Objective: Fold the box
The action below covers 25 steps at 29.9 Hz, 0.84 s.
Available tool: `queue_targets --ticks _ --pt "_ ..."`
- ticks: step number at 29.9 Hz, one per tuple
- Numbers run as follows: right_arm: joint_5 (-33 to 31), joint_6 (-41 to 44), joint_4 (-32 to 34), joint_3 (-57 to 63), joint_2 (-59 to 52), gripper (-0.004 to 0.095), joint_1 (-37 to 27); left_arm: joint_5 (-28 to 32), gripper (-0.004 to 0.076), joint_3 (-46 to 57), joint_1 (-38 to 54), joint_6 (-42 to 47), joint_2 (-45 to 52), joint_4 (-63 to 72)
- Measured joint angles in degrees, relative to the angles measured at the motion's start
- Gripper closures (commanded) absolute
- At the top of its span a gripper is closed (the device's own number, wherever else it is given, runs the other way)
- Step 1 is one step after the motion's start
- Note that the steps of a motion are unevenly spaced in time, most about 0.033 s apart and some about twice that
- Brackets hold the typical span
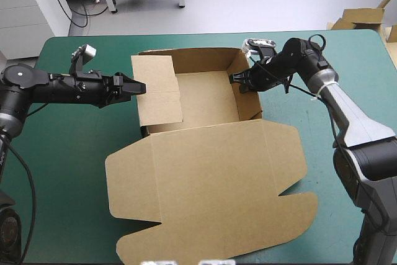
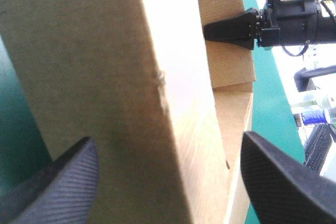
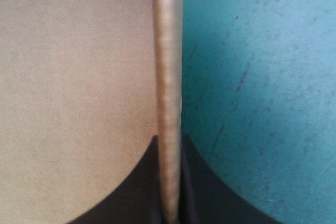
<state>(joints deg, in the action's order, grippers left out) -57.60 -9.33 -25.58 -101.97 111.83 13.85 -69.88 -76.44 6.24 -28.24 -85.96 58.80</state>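
The brown box (image 1: 208,97) sits centred on the bench (image 1: 74,153), lid (image 1: 211,184) flat. The right claw (image 1: 239,79) pinches its right wall (image 1: 250,94), likely steadying it; the left claw (image 1: 136,87) stands wide astride the left flap (image 1: 158,91), seemingly to tuck it.

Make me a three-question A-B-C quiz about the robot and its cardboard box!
1. The flat lid of the box lies: A beyond the far wall; B toward the near edge; C off the left edge.
2. The table cover is: A red; B yellow; C teal-green.
3. The right end effector is: A shut on the box's right wall; B wide open; C holding a cup.
Answers: B, it spreads on the near side; C, seen all around; A, the wall is pinched between its fingers.
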Motion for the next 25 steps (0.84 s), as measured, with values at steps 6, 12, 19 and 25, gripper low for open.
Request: queue_targets --ticks 6,12,19,25 --pt "2.08 1.24 0.92 0.05 0.5 0.0927 3.11 0.32 0.0222 0.0 -2.46 0.21 0.1 -3.71" --pt "3.92 1.49 3.21 0.38 1.62 0.0928 6.07 0.29 0.0292 0.0 -5.69 6.59 0.1 -16.36" --pt "4.89 2.6 4.59 0.38 1.69 0.0927 8.55 1.58 0.0316 0.0 -8.98 18.59 0.1 -28.04" --pt "4.84 4.21 4.19 0.38 1.69 0.0928 8.87 2.7 0.0318 0.0 -13.57 27.42 0.1 -38.19"
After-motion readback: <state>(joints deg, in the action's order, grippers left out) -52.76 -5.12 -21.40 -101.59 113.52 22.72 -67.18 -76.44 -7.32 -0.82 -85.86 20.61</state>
